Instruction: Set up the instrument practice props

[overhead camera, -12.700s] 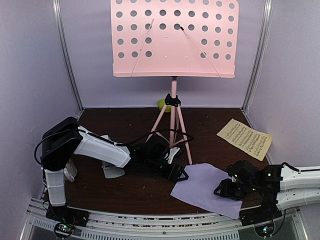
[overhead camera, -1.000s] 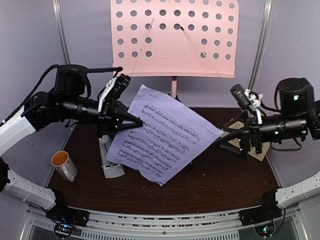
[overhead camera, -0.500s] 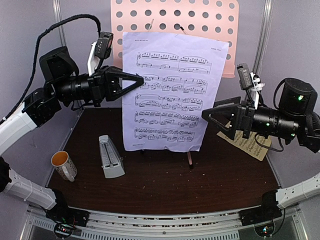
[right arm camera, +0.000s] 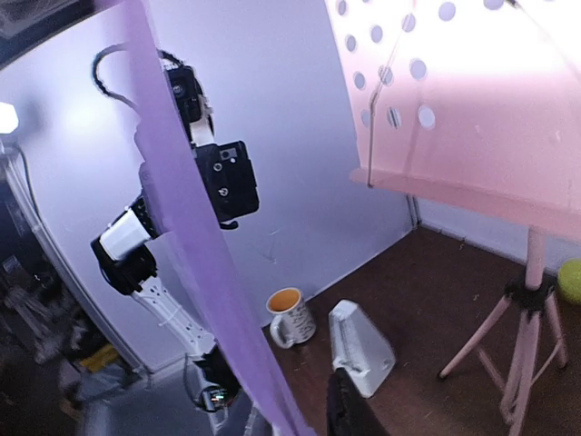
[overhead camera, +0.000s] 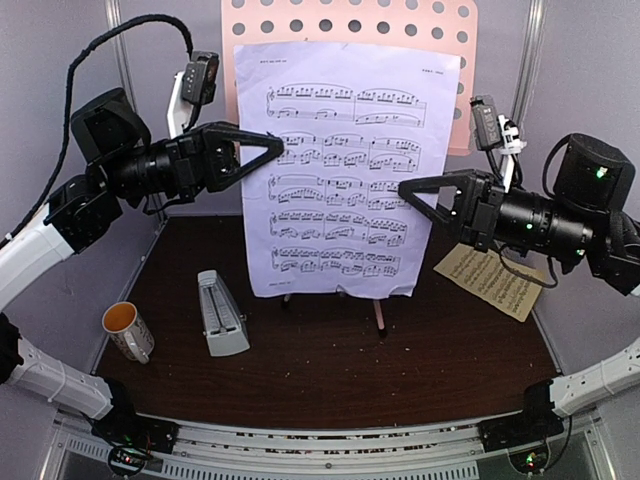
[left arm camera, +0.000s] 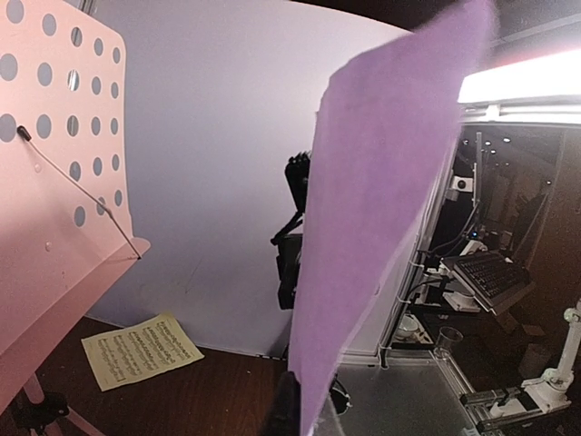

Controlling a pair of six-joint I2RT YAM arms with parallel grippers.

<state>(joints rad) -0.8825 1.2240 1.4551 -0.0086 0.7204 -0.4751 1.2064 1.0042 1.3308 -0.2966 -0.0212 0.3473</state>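
Note:
The lavender sheet-music page (overhead camera: 345, 170) hangs upright in front of the pink stand's perforated desk (overhead camera: 468, 135), printed side towards the top camera. My left gripper (overhead camera: 280, 148) is shut on its left edge; in the left wrist view the page (left arm camera: 381, 227) rises from the pinch (left arm camera: 300, 413). My right gripper (overhead camera: 403, 188) is at the page's right edge. In the right wrist view one finger (right arm camera: 347, 409) stands a little apart from the page (right arm camera: 191, 236), and the other finger is hidden. The pale-yellow page (overhead camera: 495, 280) lies at the right. The grey metronome (overhead camera: 222, 315) stands at the left.
A white mug (overhead camera: 128, 330) with an orange inside stands near the left wall, beside the metronome (right arm camera: 361, 350). The stand's tripod legs (overhead camera: 378, 318) spread on the dark table behind the page. A lime-green bowl (right arm camera: 572, 280) sits by the stand's pole. Lilac walls close three sides.
Over the last second the lavender page swung from tilted to upright and rose in front of the desk. The right gripper moved up and left to the page's right edge.

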